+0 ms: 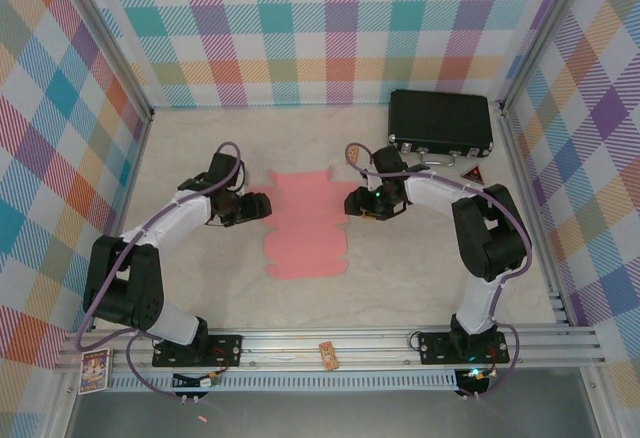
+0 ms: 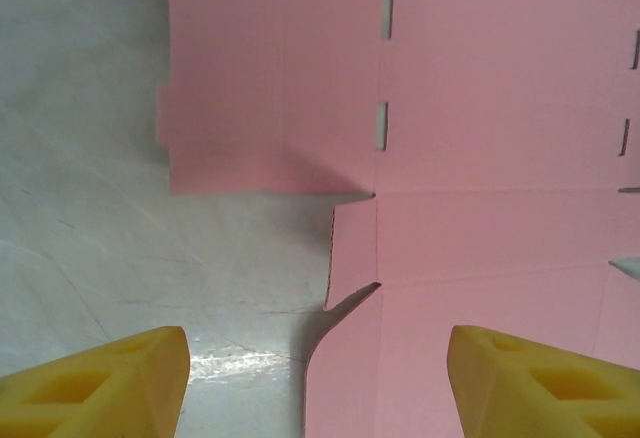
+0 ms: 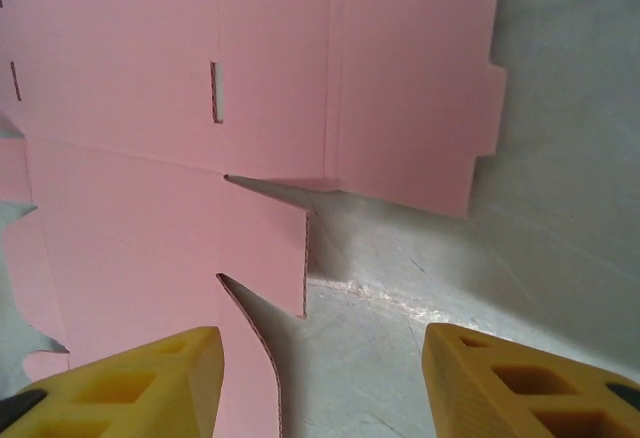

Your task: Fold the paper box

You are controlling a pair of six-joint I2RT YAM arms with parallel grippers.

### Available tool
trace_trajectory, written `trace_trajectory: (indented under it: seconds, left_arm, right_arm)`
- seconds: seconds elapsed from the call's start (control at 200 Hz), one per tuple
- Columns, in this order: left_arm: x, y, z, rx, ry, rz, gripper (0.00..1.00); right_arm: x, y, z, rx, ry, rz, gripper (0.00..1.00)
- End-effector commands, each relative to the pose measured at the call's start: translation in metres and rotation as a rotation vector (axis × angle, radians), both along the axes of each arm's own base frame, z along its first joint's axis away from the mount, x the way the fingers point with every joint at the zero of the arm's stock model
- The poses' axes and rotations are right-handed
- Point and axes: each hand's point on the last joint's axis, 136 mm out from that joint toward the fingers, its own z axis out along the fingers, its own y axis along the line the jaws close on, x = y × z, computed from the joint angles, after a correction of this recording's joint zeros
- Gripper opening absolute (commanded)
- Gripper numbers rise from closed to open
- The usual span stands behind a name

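The left gripper (image 2: 315, 383) is standing partly open and is holding nothing. Its yellow fingers (image 2: 100, 383), blocky with square hollows, are showing at the bottom corners of the left wrist view. Between them, in the lower middle of that view, a small side flap (image 2: 352, 248) of the box (image 2: 480, 98) is lifting a little from the table (image 2: 90, 158) and is throwing a shadow. The right gripper (image 3: 320, 363) is hanging open in the same way, also empty, over the opposite edge. There a matching flap (image 3: 265, 248) is curling up near the centre of the right wrist view.

The box (image 1: 305, 223) is lying as a flat die-cut sheet in the middle of the top view, between the two grippers, and it is not yet folded. It is thin pink cardboard, matte, with pressed crease lines, narrow slots (image 2: 386, 13) and notched edges.

I am judging it very light and only half stiff. It is probably bending willingly along the creases, but sliding on the smooth pale table if it is pushed from one side only. The raised flaps are looking like the best place to take hold, because a finger can go under them; the flat middle is giving nothing to pinch. Hard squeezing is risking dents.
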Motion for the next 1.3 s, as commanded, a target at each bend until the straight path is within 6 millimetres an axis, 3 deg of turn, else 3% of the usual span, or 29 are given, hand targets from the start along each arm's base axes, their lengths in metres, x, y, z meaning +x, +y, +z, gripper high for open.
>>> trace_trajectory:
  seconds: [0.0, 0.175, 0.45, 0.59, 0.76, 1.075, 1.295]
  left_arm:
    - [0.003, -0.015, -0.007, -0.076, 0.009, 0.006, 0.69]
    - [0.007, -0.023, -0.022, -0.115, 0.032, 0.0, 0.67]
    - [0.014, -0.032, -0.033, -0.156, 0.049, 0.001, 0.65]
    - [0.015, -0.037, -0.037, -0.185, 0.063, -0.001, 0.58]
    - [0.016, -0.041, -0.035, -0.205, 0.058, -0.011, 0.56]
    - [0.024, -0.052, -0.026, -0.255, 0.022, -0.036, 0.42]
    - [0.026, -0.058, -0.024, -0.274, 0.018, -0.05, 0.42]
  right_arm:
    - [0.008, 0.016, 0.01, 0.09, -0.028, -0.003, 0.56]
    - [0.009, 0.029, 0.007, 0.133, -0.014, 0.019, 0.53]
    - [0.011, 0.032, -0.006, 0.099, 0.008, 0.009, 0.52]
    - [0.011, 0.037, -0.008, 0.113, 0.02, 0.02, 0.51]
    - [0.011, 0.04, -0.008, 0.126, 0.024, 0.024, 0.49]
    - [0.01, 0.052, 0.006, 0.186, -0.006, 0.06, 0.41]
    - [0.008, 0.061, 0.012, 0.215, -0.009, 0.086, 0.39]
